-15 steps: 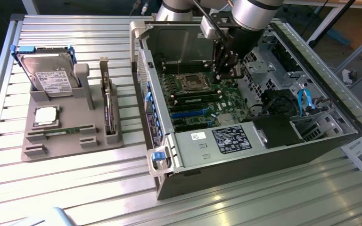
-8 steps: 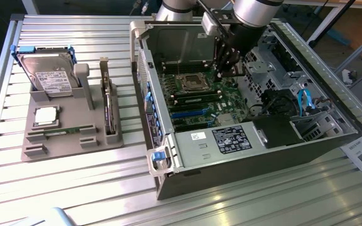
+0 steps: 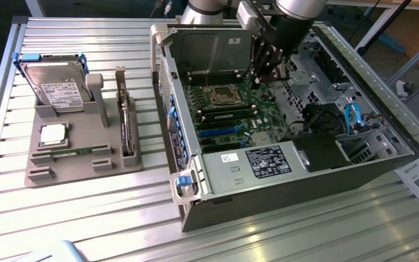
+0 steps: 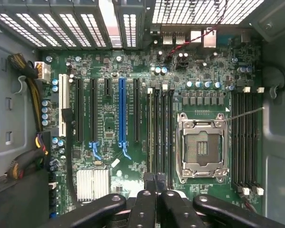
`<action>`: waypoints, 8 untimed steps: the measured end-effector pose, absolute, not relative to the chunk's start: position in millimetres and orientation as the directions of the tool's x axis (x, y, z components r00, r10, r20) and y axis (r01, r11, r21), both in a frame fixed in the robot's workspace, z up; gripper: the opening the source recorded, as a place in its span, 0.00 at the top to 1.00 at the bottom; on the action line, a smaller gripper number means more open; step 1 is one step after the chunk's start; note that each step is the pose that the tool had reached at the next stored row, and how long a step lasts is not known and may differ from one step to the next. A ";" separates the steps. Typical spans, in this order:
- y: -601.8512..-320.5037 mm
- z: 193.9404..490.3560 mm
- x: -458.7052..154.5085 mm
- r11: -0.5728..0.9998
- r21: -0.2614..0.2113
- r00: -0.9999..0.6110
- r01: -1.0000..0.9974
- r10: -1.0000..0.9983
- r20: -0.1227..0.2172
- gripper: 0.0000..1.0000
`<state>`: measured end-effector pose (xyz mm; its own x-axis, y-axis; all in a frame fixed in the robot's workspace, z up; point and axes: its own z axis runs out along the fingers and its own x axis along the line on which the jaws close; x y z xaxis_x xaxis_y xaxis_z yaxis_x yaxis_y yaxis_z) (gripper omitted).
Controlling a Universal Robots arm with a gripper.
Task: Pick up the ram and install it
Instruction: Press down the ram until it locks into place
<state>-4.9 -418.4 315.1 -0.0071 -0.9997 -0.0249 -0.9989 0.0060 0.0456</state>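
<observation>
A thin green ram (image 3: 228, 113) with dark chips stands in a memory slot beside the silver processor socket (image 3: 220, 96) on the motherboard. My gripper (image 3: 265, 76) hangs inside the open computer case, above the far end of those slots. In the wrist view my gripper (image 4: 155, 183) is shut, fingertips together over the end of the memory slots (image 4: 160, 128) beside the socket (image 4: 202, 147). I see nothing between the fingers. I cannot tell whether they touch the ram. A second thin green strip (image 3: 73, 152) lies in the back one of the grey holder's two strip slots.
The open tower case (image 3: 282, 164) lies on its side on the slatted table. At the exterior view's left, a grey holder (image 3: 78, 164) carries a hard drive (image 3: 57, 82), a square silver processor (image 3: 53, 134) and an upright dark expansion card (image 3: 126, 125). Cables (image 4: 23, 80) run along the case wall.
</observation>
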 end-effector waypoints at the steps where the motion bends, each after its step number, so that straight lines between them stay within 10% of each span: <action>1: -418.4 318.3 -4.8 0.006 0.045 -0.007 -0.999 -1.000 -0.024 0.90; 8: -418.4 335.1 -4.8 0.006 0.045 -0.007 -0.999 -1.000 -0.018 0.90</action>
<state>-4.8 -418.4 335.1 -0.0071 -0.9998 -0.0178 -0.9989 0.0062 0.0455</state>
